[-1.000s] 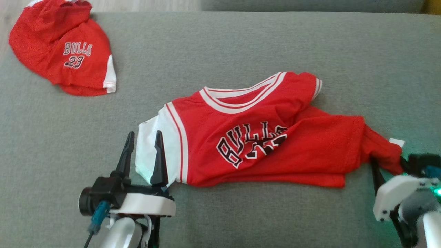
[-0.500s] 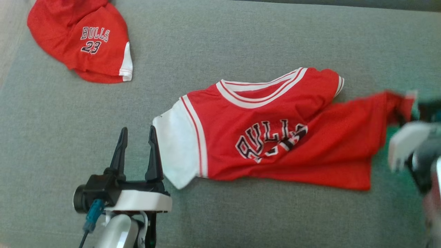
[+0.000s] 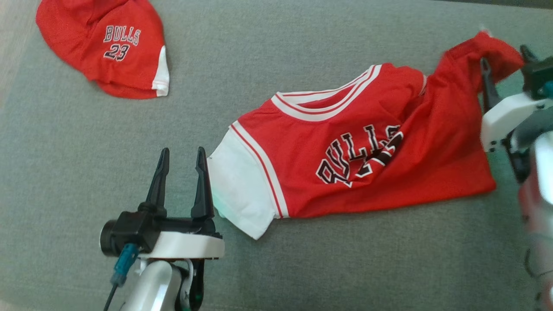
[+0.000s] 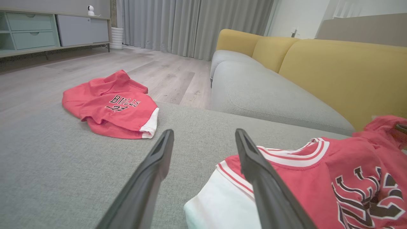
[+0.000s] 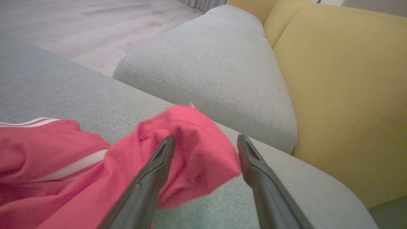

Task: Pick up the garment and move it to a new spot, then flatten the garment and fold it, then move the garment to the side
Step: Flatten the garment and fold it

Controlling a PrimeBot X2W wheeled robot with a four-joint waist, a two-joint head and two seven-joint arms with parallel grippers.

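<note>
The garment (image 3: pixel 367 164), a red jersey with white trim and black lettering, lies crumpled on the grey cushion (image 3: pixel 302 268). One red corner rises at the far right between the fingers of my right gripper (image 3: pixel 503 55). In the right wrist view that gripper (image 5: pixel 206 137) is open, with the blurred red cloth (image 5: pixel 190 152) lying loosely between the spread fingers. My left gripper (image 3: pixel 182 151) is open and holds nothing, just left of the jersey's white sleeve (image 3: pixel 239 190). In the left wrist view the right finger of the left gripper (image 4: pixel 204 132) overlaps the sleeve (image 4: pixel 219 206).
A second red garment (image 3: pixel 103 47) lies bunched at the far left corner, also seen as a red heap (image 4: pixel 111 105). Beyond the working cushion sit another grey seat cushion (image 5: pixel 216 63) and the yellow backrest (image 5: pixel 343 79). A wooden floor (image 4: pixel 95 63) lies past the far-left edge.
My right gripper carried the jersey's right corner away from me, swinging that side of the garment up the view, and its fingers now stand apart. The left gripper stays open beside the sleeve.
</note>
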